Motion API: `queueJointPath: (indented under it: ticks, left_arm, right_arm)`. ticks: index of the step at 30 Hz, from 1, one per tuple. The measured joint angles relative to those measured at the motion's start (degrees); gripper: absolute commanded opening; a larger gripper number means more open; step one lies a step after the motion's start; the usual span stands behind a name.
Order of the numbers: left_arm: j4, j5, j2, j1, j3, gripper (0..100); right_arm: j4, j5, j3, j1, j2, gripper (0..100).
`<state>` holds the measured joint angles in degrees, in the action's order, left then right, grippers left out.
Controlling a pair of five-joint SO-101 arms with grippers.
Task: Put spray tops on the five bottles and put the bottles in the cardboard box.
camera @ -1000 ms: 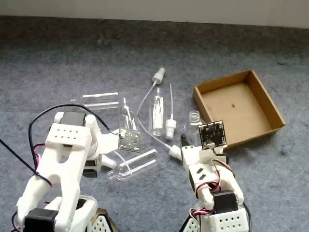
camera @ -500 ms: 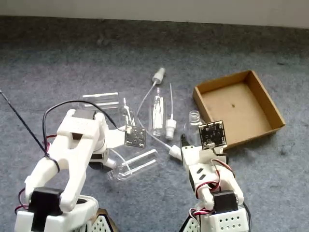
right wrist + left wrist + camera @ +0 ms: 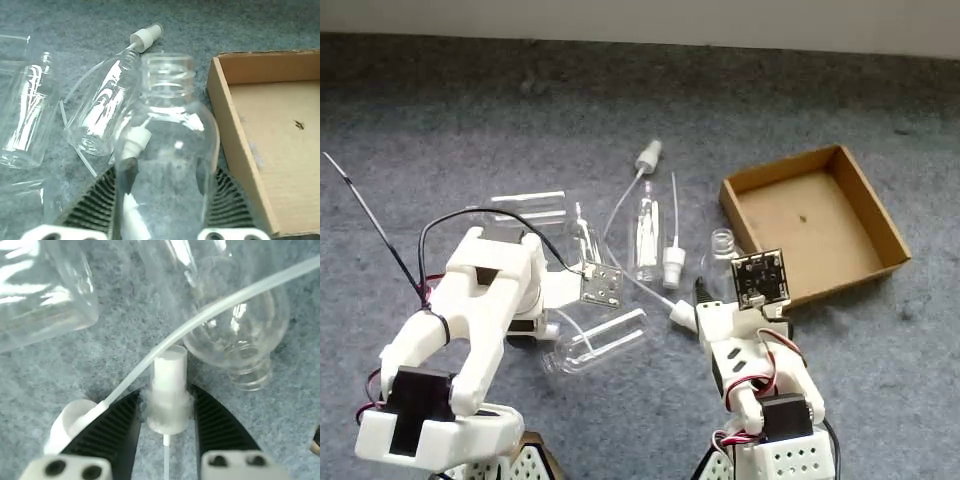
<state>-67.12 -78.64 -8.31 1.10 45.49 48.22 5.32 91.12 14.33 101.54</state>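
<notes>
Left gripper (image 3: 166, 396) is clamped on a spray top (image 3: 169, 367), well apart from the box (image 3: 812, 228). Right gripper (image 3: 165, 171) grips a bottle (image 3: 167, 100) just beside the box.

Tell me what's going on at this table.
The two arms are capping spray bottles. The left claw is closed on a spray top down on the mat. The right claw grips an open bottle next to the box. Other bottles and loose tops lie on the mat between the arms. No bottle is in the box yet.
</notes>
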Motion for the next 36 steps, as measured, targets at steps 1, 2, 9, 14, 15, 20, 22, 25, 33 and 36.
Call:
queueJointPath:
  ticks: [1,2,9,14,15,20,22,25,33,36]
  left_arm:
    - [0.0,0.0,0.0,0.0,0.0,1]
    - [-0.18,0.0,0.0,0.0,0.0,1]
    - [-13.36,0.0,0.0,0.0,-9.41,1]
    - [-29.1,0.0,0.0,0.0,-21.8,1]
    - [-30.77,0.0,0.0,0.0,-23.47,1]
    - [-32.53,8.88,0.0,0.0,-31.12,1]
    - [-32.53,16.53,0.0,0.0,-34.73,1]
    - [-32.7,29.89,0.0,0.26,-40.7,1]
    - [-33.05,63.74,0.09,1.05,-58.46,1]
    - [-33.05,71.56,0.09,1.23,-64.53,1]
  right_arm:
    - [0.0,0.0,0.0,0.0,0.0,8.2]
    - [0.0,0.0,0.0,0.0,0.0,8.2]
    - [-1.67,0.0,0.0,0.0,0.0,8.2]
    - [-2.9,0.0,0.0,0.0,0.0,8.2]
    - [-3.08,0.0,0.0,0.0,0.0,8.2]
    - [-5.89,-0.09,0.0,4.57,0.0,8.2]
    - [-7.3,-0.09,0.0,5.8,0.0,8.2]
    - [-9.23,-0.09,0.0,8.7,0.0,8.2]
    - [-15.82,-0.09,4.13,14.42,0.0,8.2]
    - [-20.92,-0.09,4.75,15.65,0.0,8.1]
